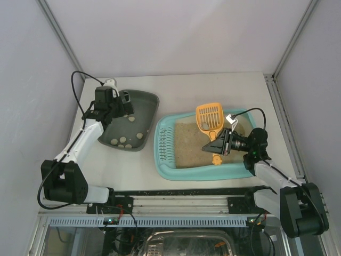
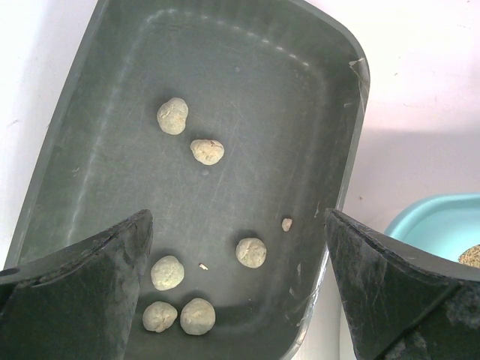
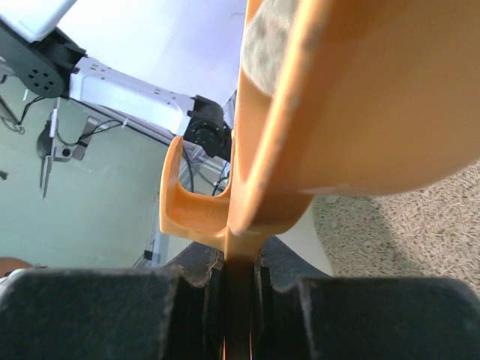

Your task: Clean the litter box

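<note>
- Your litter box (image 1: 202, 174) lies at 4 o'clock on the surface (image 1: 213, 88), its grate end toward 9 o'clock, within the right arm's reach.
- The dark tray (image 1: 141, 106) sits at 9 o'clock, near the box, likely as the dump spot.
- The orange scoop (image 1: 209, 117) points to 12 o'clock over the litter. Your right end effector (image 3: 240, 292) clamps its handle edge-on, probably for tilt control.
- Your left end effector (image 2: 240, 255) hangs wide above the tray, gripping nothing.
- Pale clumps (image 2: 173, 115) lie inside that tray.

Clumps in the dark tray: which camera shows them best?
Left wrist: it looks straight down into the dark tray, each of the clumps distinct. Top external shows them as small pale dots. Right wrist shows none of these, only the orange scoop with a clump in it, litter and a robot arm.
</note>
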`<move>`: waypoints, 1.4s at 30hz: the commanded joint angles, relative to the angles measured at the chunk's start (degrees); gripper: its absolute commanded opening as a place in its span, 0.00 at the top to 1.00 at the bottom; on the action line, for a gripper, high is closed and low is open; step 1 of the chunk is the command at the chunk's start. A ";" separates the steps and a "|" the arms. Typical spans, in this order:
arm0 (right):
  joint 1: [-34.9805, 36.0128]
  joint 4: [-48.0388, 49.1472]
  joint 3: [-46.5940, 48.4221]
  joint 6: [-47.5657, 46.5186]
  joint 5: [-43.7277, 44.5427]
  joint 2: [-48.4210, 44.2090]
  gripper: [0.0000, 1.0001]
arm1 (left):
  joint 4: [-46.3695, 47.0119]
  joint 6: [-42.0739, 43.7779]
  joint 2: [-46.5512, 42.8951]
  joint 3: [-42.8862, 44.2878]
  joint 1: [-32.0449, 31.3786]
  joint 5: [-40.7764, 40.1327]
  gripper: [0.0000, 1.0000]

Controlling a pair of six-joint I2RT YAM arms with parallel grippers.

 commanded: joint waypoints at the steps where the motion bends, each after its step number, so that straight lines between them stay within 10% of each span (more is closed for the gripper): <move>1: 0.17 11.15 0.65 8.95 -1.69 0.84 1.00 | 0.76 1.28 -0.32 -0.83 0.20 1.04 0.00; 9: -2.68 21.93 -2.31 22.22 2.37 0.68 1.00 | 0.85 1.63 0.10 -0.80 0.27 1.29 0.00; 17: 7.37 -8.78 5.71 7.66 -2.28 -0.44 1.00 | 0.78 1.00 0.67 -1.83 0.11 2.36 0.00; 33: 4.40 -28.68 4.59 2.12 0.54 -10.30 1.00 | 0.37 1.20 2.01 -1.48 -0.43 3.19 0.00; 42: 10.28 -44.83 24.62 -3.79 7.46 0.60 1.00 | -10.80 -3.07 2.92 12.50 0.67 9.67 0.00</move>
